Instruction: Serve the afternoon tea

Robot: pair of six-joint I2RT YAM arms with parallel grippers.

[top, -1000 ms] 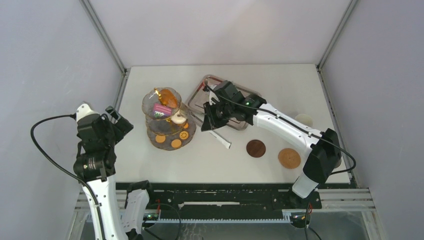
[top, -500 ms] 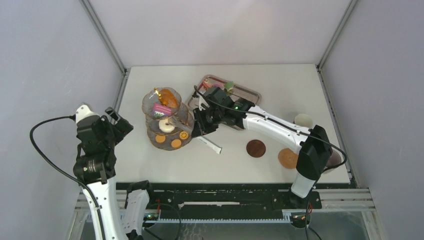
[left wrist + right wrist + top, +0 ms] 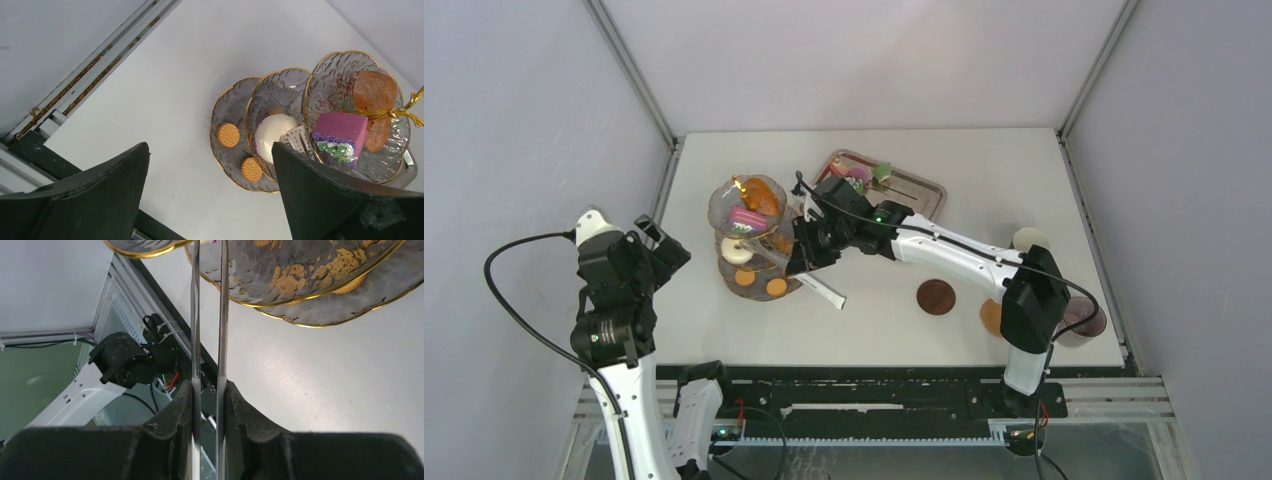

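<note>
Right gripper [image 3: 208,390] pinches shiny steel tongs [image 3: 223,315], tip beside smooth white donut [image 3: 272,131] on rippled gold-rimmed glass stand [image 3: 330,80]; left gripper [image 3: 210,160] wide.

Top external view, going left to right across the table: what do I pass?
left gripper → three-tier stand → dark brown coaster → lighter brown coaster → glass cup

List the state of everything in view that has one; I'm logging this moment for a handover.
right fingers, shut on the tongs
tongs, held, tips at the white donut
left fingers, open, empty
stand, upright, all three tiers loaded
steel tray, holding small cakes
dark coaster, bare
</note>
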